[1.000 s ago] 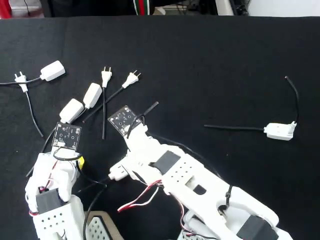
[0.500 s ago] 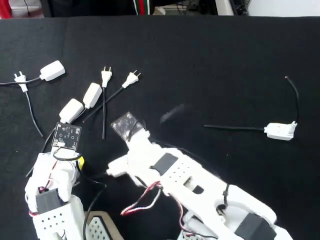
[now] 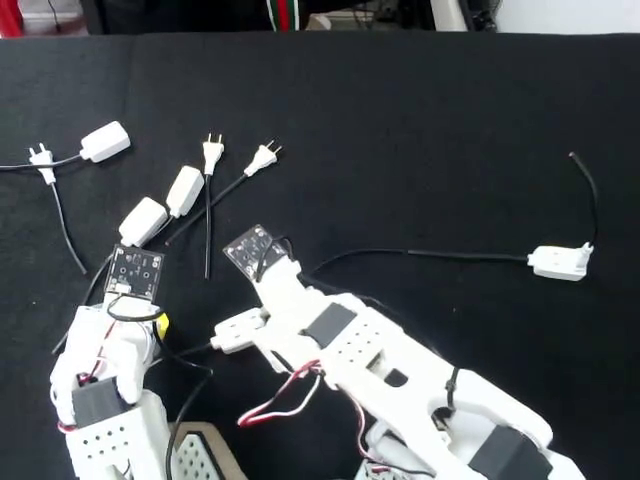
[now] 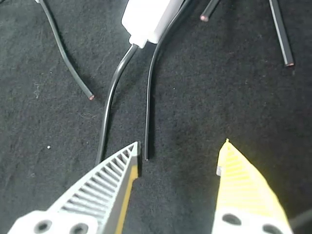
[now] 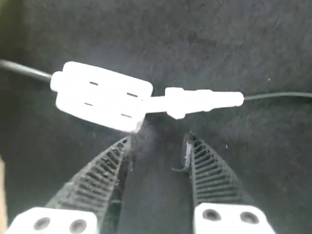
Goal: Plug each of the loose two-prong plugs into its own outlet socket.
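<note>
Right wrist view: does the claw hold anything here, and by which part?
Nothing is held. The right claw is open, and its tips stop just short of the white socket with a plug in it.

Black table cover, room clutter behind — far edge

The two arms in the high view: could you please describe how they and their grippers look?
Both arms are white plastic with black patches. The left arm carries red and black wires; the left gripper has one white ribbed finger and one yellow. The right arm trails red-and-white wires; the right gripper has black ribbed fingers on white bases.
</note>
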`<state>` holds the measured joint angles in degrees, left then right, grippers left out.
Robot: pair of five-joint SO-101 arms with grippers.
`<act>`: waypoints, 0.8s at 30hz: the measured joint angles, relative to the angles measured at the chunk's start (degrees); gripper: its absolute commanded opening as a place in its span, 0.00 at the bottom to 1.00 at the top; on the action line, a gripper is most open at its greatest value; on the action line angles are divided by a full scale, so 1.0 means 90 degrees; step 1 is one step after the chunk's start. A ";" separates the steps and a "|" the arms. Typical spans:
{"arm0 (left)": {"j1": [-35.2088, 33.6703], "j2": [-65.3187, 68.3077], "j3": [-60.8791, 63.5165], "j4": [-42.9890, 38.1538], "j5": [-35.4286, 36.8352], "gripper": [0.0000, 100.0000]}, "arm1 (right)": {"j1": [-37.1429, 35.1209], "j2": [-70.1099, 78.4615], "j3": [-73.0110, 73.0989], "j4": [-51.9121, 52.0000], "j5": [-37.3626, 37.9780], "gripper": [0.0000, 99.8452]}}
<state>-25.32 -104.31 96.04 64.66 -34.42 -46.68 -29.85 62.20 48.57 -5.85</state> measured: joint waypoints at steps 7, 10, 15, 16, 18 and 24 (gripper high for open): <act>0.0000 0.0000 0.0020 0.0000 -0.0078 0.26 | 0.0000 -0.0225 -0.1358 0.1768 -0.0332 0.16; 0.0000 0.0000 0.0020 0.0000 -0.0078 0.26 | 0.0352 -0.0518 -0.1680 0.2032 -0.0518 0.16; 0.0000 0.0000 0.0020 0.0000 -0.0078 0.26 | 0.1319 -0.0742 -0.1768 0.2090 -0.1338 0.17; 0.0000 0.0000 0.0020 0.0000 -0.0078 0.26 | 0.1338 -0.0742 -0.1768 0.2090 -0.1514 0.19; 0.0020 0.0000 0.0020 0.0000 -0.0078 0.26 | 0.1358 -0.0713 -0.1768 0.1983 -0.1827 0.25; 0.0039 0.0000 0.0020 0.0000 -0.0078 0.26 | 0.1368 0.0547 -0.2061 0.1387 -0.3136 0.29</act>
<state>-24.97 -104.31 96.22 64.66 -35.12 -34.37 -24.92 43.65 61.05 -34.07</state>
